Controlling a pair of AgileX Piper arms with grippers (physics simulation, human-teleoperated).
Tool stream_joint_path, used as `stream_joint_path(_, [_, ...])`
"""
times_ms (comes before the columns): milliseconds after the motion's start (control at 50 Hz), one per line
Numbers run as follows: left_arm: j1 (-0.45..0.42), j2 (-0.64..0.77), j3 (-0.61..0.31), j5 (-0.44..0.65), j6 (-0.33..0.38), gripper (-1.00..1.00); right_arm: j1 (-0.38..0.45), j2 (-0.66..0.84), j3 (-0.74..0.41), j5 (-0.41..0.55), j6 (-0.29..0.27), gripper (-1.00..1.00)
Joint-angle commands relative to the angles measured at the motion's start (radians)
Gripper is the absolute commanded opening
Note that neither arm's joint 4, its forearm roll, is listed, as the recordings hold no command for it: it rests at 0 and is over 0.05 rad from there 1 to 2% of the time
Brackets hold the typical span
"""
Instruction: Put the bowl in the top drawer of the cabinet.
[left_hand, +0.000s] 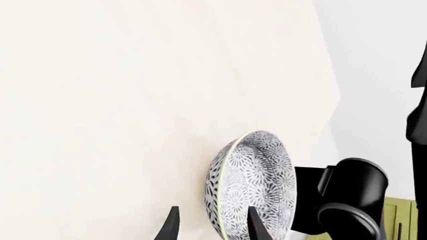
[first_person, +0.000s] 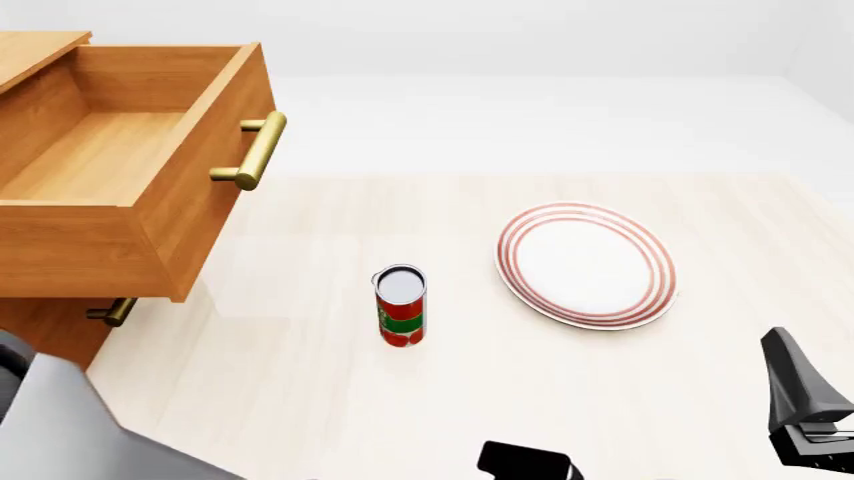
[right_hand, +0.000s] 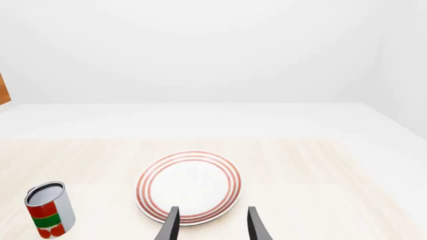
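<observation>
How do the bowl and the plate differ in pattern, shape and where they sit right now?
The bowl is densely covered in blue-grey floral speckles; the plate is plain white with red rings at its rim. The bowl is deep, the plate flat. The bowl shows only in the left wrist view, by the left hand; the plate lies on the table. Both are round.

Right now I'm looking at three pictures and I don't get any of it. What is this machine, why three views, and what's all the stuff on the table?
It is a simulated robot with two arms, each ending in a two-fingered gripper. One picture looks down from above and behind the arms; the other two come from cameras on each wrist.

On the pale table stand a red and green can and a red-ringed plate. At the left, the cabinet has its top drawer pulled open and empty.

The left gripper faces the patterned bowl, fingers apart, one in front of its rim. The right gripper is open off to the side of the plate, holding nothing.
</observation>
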Motion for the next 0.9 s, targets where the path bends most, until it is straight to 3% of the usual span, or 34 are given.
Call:
stream_joint_path(20, [-0.002, 0.015, -0.005, -0.008, -0.004, 1.0, 0.0, 0.0, 0.0, 0.0, 0.0, 1.0])
stream_joint_path(140, [0.002, 0.019, -0.008, -0.009, -0.004, 1.0, 0.001, 0.0, 0.0, 0.0, 0.0, 1.0])
stream_joint_path(160, [0.006, 0.018, -0.011, -0.006, 0.0, -1.0, 0.0, 0.0, 0.0, 0.0, 0.0, 1.0])
stream_joint_path(480, [0.047, -0.004, -0.02, 0.029, 0.027, -1.0, 0.0, 0.0, 0.0, 0.0, 0.0, 1.0])
stream_joint_path(900, [0.139, -0.167, -0.007, 0.148, 0.102, -1.0, 0.0, 0.0, 0.0, 0.0, 0.0, 1.0])
